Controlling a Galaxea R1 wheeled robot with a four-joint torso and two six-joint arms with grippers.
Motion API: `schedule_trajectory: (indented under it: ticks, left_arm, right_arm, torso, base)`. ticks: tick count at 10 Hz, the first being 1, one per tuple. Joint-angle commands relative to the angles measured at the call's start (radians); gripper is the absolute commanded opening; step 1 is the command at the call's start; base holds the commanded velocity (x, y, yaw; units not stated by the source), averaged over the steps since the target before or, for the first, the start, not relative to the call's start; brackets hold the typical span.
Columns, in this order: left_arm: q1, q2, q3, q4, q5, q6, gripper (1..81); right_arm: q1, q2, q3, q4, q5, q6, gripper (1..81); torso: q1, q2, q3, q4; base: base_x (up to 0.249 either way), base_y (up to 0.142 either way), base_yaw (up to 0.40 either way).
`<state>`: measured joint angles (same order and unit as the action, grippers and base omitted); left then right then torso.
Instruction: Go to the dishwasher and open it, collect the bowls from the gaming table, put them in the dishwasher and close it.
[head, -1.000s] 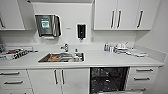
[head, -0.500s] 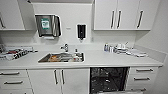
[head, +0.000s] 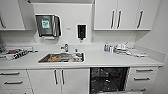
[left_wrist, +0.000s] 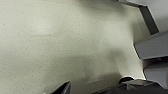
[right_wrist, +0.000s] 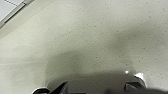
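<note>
White kitchen, dark dishwasher (head: 108, 79)

Cabinets (head: 117, 15), worktop (head: 100, 58) and wall are white; the handles are grey. The steel sink (head: 61, 57) holds something orange. The soap dispenser (head: 81, 31) is black. The floor (left_wrist: 62, 40) is pale, finely speckled.

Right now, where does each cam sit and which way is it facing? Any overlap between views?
Head: high on the robot, facing a kitchen counter with sink and the open dishwasher.
Left wrist: on the left arm, facing down at speckled floor; dark robot parts at the edge.
Right wrist: on the right arm, facing down at the same kind of floor; dark robot parts too.
Shared: both wrists see pale floor.
</note>
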<state>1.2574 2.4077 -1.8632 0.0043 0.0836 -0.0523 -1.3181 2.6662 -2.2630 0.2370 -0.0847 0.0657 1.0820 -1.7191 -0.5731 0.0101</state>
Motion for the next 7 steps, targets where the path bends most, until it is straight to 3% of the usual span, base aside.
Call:
schedule_trajectory:
  ticks: [1, 4, 6, 7]
  left_arm:
    - [0.118, 0.140, -0.188, -0.001, -0.048, 0.003, 81.1]
    - [0.188, 0.266, -0.410, 0.010, -0.064, 0.005, 81.1]
    - [0.225, 0.322, -0.510, 0.011, -0.133, 0.006, 81.1]
    - [0.234, 0.343, -0.538, 0.013, -0.139, 0.006, 81.1]
  right_arm:
    - [-0.060, 0.066, -0.062, -0.001, 0.049, -0.113, 81.1]
    - [-0.132, 0.068, -0.049, -0.054, 0.128, -0.123, 81.1]
    - [-0.149, 0.070, -0.039, -0.048, 0.149, -0.116, 81.1]
    - [-0.151, 0.071, -0.059, -0.044, 0.149, -0.107, 81.1]
  torso:
    - [0.000, 0.000, 0.000, 0.000]
    - [0.000, 0.000, 0.000, 0.000]
    - [0.000, 0.000, 0.001, 0.000]
    - [0.000, 0.000, 0.001, 0.000]
  base:
    - [0.000, 0.000, 0.000]
    - [0.000, 0.000, 0.000]
    - [0.000, 0.000, 0.000]
    - [0.000, 0.000, 0.000]
